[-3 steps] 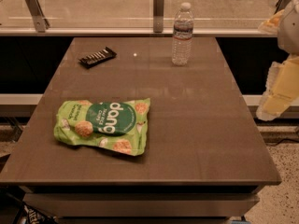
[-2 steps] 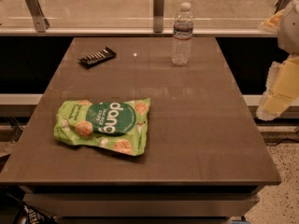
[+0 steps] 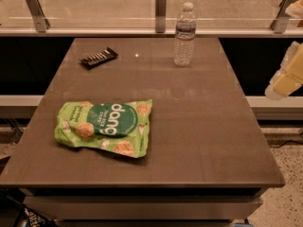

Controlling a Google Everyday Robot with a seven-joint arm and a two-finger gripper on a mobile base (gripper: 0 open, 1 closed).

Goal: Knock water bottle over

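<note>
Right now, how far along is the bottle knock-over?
Nothing done: the water bottle stands upright at the table's far edge. In hand: the gripper hangs beyond the table's right side, apart from the bottle. Left: reach it and tip it over.

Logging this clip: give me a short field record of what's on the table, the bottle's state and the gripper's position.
water bottle: upright, capped, far side of table, right of centre
gripper: at right frame edge, beyond the table's right side, apart from the water bottle
snack bag: green, lying flat, near left
dark bar: lying flat, far left
table: brown top
task state: not yet knocked over
</note>
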